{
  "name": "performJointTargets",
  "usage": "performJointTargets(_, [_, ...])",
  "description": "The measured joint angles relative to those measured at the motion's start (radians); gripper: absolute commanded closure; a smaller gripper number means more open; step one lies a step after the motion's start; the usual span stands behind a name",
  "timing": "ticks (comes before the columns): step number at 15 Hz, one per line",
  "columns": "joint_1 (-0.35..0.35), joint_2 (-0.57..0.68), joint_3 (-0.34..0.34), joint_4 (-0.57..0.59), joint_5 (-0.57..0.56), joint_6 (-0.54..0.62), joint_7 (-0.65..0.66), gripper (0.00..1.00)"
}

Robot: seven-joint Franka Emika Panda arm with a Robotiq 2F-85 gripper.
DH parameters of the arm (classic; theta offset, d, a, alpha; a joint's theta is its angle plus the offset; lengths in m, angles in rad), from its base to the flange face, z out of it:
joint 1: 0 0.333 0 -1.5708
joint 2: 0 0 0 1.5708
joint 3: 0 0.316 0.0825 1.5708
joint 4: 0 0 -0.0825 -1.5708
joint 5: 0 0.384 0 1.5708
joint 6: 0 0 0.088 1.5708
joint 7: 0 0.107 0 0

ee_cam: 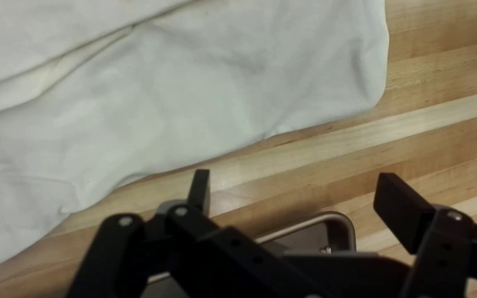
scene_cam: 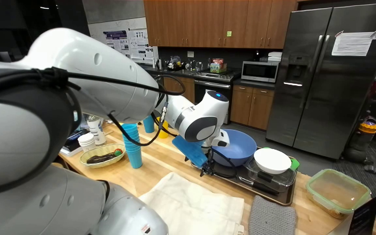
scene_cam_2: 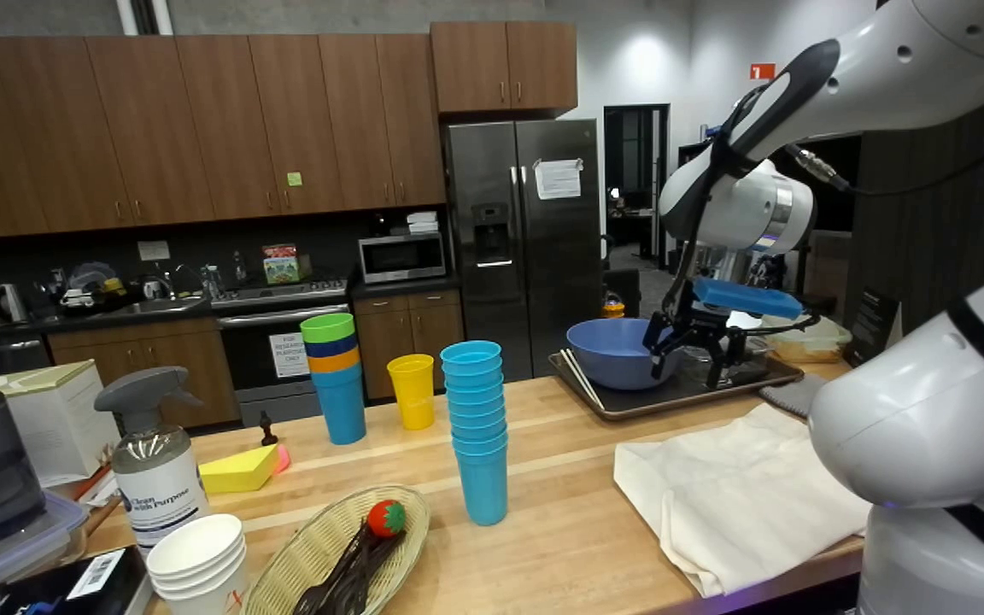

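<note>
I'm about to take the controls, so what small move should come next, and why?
I'd probably ease the tool toward the pale cloth, jaws open: they hold nothing, and in the wrist view the gap between them shows tabletop, with the cloth's edge on one side and the tray on the other.

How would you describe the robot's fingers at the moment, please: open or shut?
Open: in the wrist view the fingers stand wide apart, with wooden tabletop and a corner of the tray showing between them.
</note>
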Motion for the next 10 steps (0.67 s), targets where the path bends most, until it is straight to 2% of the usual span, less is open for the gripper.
performJointTargets(4, [0.015, 0.003, -0.001, -0.001, 0.000, -0.023, -0.019, 0.00])
performJointTargets(10, [0.040, 0.008, -0.026, -0.001, -0.001, -0.089, -0.178, 0.00])
